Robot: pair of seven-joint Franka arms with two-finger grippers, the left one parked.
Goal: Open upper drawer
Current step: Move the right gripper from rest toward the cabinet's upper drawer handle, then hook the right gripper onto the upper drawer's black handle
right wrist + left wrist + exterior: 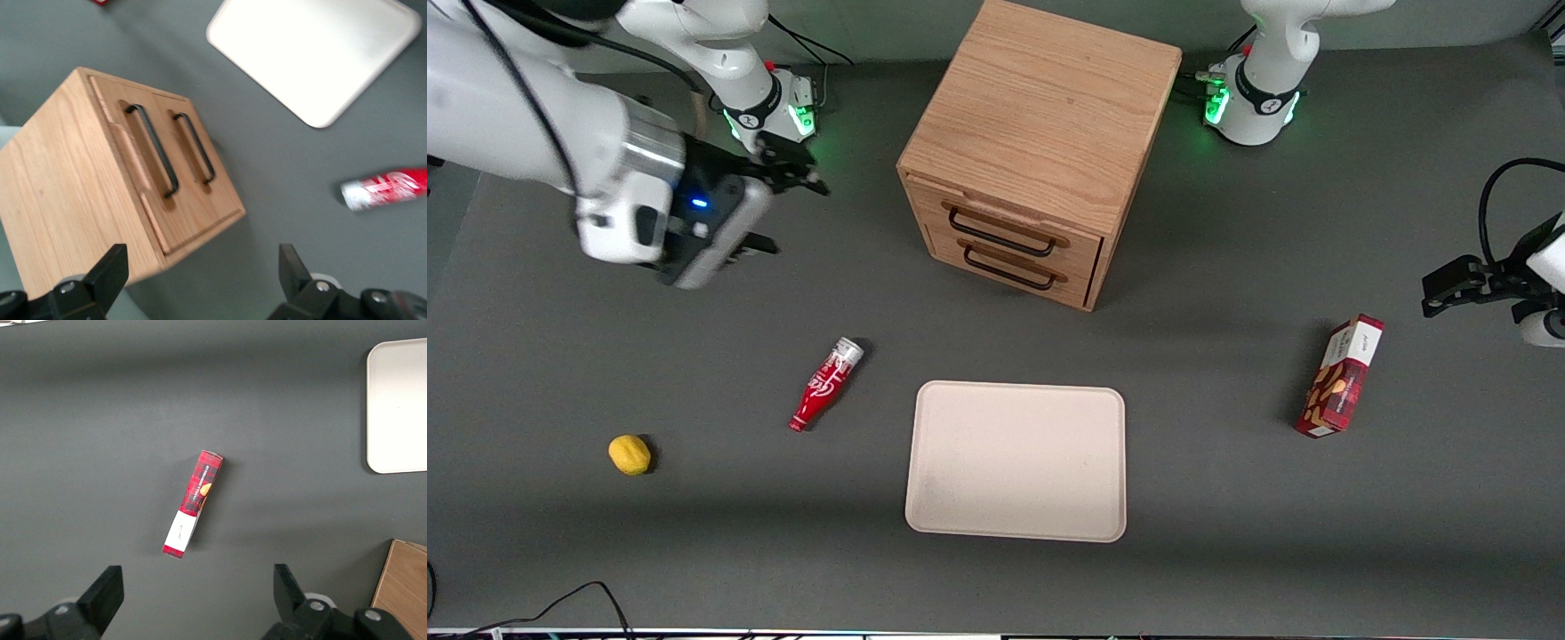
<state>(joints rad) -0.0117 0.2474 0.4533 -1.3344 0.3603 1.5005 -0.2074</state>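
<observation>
The oak cabinet [1040, 124] stands at the middle of the table, farther from the front camera than the tray. Its upper drawer [929, 206] has a thin black wire handle [1000, 233] and looks shut, its front level with the lower drawer [1080, 283] beneath it. My gripper [793, 218] hangs above the table toward the working arm's end, well apart from the cabinet. It is open with nothing between its fingers. In the right wrist view the gripper [200, 273] faces the cabinet's corner, and the upper handle [153, 150] runs beside the lower handle [197, 150].
A cream tray [1016, 460] lies in front of the cabinet, nearer the camera. A red bottle [825, 384] lies on its side beside the tray, and a yellow fruit [630, 454] sits toward the working arm's end. A red box [1343, 375] stands toward the parked arm's end.
</observation>
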